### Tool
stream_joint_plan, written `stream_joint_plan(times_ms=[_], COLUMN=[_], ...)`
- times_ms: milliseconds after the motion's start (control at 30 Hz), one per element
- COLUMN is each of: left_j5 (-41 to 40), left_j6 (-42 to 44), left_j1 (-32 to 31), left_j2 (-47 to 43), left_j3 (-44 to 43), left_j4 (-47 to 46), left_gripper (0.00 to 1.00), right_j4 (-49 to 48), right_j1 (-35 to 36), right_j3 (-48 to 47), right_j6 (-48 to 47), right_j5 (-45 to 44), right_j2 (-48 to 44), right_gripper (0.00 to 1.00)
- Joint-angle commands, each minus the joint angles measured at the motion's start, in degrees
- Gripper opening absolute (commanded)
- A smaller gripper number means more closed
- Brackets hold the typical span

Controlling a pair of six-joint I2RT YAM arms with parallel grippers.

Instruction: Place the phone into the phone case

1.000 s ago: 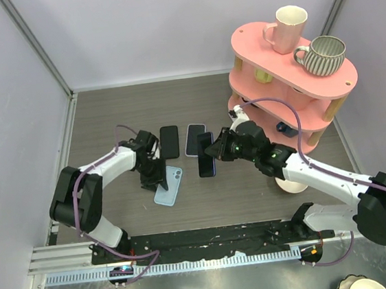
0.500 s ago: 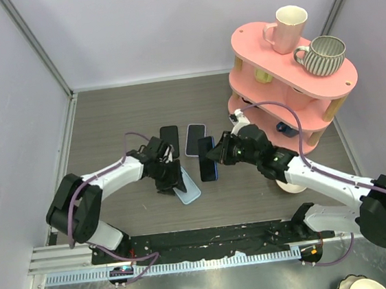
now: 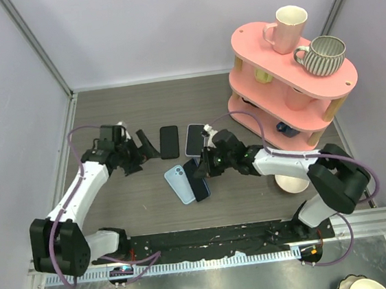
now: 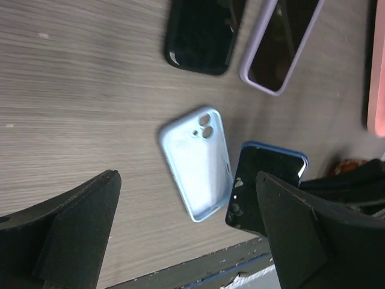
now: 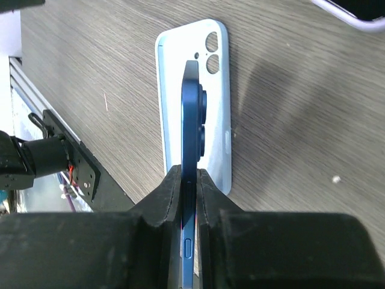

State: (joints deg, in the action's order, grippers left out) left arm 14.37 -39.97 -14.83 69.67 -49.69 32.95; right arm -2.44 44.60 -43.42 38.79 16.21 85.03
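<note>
The light blue phone case [image 3: 177,182] [image 4: 195,161] lies flat on the table with its inside facing up. A dark blue phone [image 3: 198,179] [image 5: 191,132] is pinched edge-on by my right gripper [image 3: 208,166] [image 5: 189,180], which is shut on it. The phone hangs just over the case [image 5: 171,114], along its right half. My left gripper [image 3: 140,152] [image 4: 186,235] stands wide open to the left of the case, apart from it, with nothing between its fingers [image 4: 78,229].
A black phone [image 3: 170,141] [image 4: 201,30] and a purple-cased phone [image 3: 194,139] [image 4: 283,42] lie behind the case. A pink three-tier shelf [image 3: 251,45] with mugs stands at the right. A white cup [image 3: 290,184] sits under the right arm. The table's front edge [image 4: 240,265] is near.
My left gripper has let go of the case, opened wide and lifted away. My right gripper has carried the phone down and left, over the case.
</note>
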Motion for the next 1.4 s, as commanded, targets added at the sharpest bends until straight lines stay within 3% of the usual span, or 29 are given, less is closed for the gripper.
stream_joint_plan(times_ms=[0,167,500,900,1167,1367], left_j5=[6.9,7.5,10.1,16.1,24.5,23.5], left_j6=[2.9,3.2,4.5,5.3,-2.3,-5.1], left_j1=[8.6,12.6,12.6,12.6,12.6,12.6], left_j2=[0.3,0.6,2.1,3.3,3.5,1.2], left_j3=[-1.2,0.2,4.0,6.1,12.6,15.4], left_j4=[2.1,0.4,-4.1,-6.8,-16.5,-20.0], left_gripper=[1.00,1.00,1.00,1.00,1.00,1.00], right_j4=[-3.0,-0.2,5.8,4.6,-0.4,-1.3], right_j1=[0.0,0.0,0.4,1.1,1.1,1.1], right_j3=[-8.9,-15.9,-21.8,-20.2,-19.9,-18.6], right_j6=[-4.6,-5.4,-9.2,-8.9,-5.1,-3.6], right_j5=[7.4,12.4,15.2,15.8,16.0,14.8], right_j2=[3.9,10.7,18.8,23.3,25.3,26.5], right_gripper=[0.01,0.01,0.01,0.01,0.07,0.10])
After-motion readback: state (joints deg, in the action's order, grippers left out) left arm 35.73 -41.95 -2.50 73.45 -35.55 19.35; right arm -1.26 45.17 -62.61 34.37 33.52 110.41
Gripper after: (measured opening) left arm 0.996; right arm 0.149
